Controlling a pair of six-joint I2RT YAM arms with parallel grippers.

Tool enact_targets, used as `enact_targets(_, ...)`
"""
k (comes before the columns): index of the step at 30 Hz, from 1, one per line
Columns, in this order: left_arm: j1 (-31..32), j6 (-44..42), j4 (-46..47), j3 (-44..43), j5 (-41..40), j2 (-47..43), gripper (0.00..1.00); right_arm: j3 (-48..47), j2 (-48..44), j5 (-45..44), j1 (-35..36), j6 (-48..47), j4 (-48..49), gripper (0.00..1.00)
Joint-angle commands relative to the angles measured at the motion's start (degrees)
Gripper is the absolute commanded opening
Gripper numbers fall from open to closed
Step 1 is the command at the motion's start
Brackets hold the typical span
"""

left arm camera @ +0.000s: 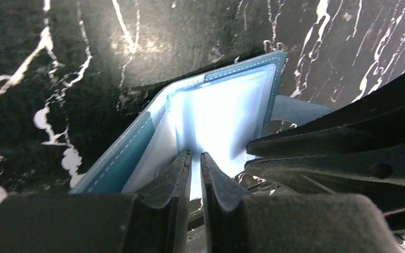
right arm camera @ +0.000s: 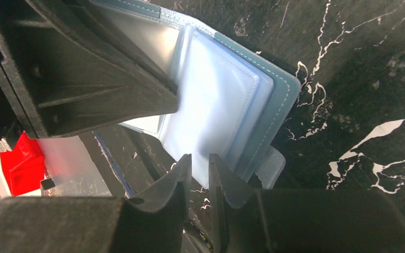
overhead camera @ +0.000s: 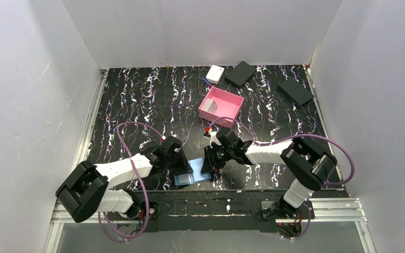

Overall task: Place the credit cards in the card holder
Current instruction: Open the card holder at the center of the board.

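Observation:
The blue card holder (overhead camera: 192, 178) lies open near the table's front edge, between my two grippers. Its clear inner sleeves (left arm camera: 216, 116) stand fanned up. My left gripper (left arm camera: 195, 154) points into the open fold, jaws a narrow gap apart, with the bright sleeve showing through the gap. From the other side my right gripper (right arm camera: 199, 156) hangs over a corner of the sleeves (right arm camera: 216, 100), jaws slightly apart; nothing is clearly pinched. In the top view the left gripper (overhead camera: 183, 167) and right gripper (overhead camera: 210, 161) almost meet. One greyish credit card (overhead camera: 213, 105) lies in the pink tray.
The pink tray (overhead camera: 232, 110) stands behind the grippers at mid table. A white box (overhead camera: 215, 74) and two flat black boxes (overhead camera: 241, 73) (overhead camera: 296, 91) lie along the back. A small red and white object (overhead camera: 207, 129) sits beside the right arm. White walls close in three sides.

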State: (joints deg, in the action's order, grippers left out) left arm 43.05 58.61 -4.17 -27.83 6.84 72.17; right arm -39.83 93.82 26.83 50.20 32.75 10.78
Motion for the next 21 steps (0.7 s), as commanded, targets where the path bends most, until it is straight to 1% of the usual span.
enact_targets(1, -0.07, 0.77, 5.91, 0.14, 1.46, 1.78, 0.12, 1.12, 0.8, -1.28, -0.15, -0.85, 0.56, 0.27)
enact_targets(6, -0.11, 0.92, 6.43, -0.22, 2.27, 2.65, 0.12, 1.16, 0.89, -1.12, -0.13, -0.74, 0.91, 0.27)
enact_targets(21, -0.14, 1.4, 6.14, 0.55, 2.55, -0.97, 0.12, 1.22, 1.0, -0.58, -0.12, -0.15, 1.49, 0.26)
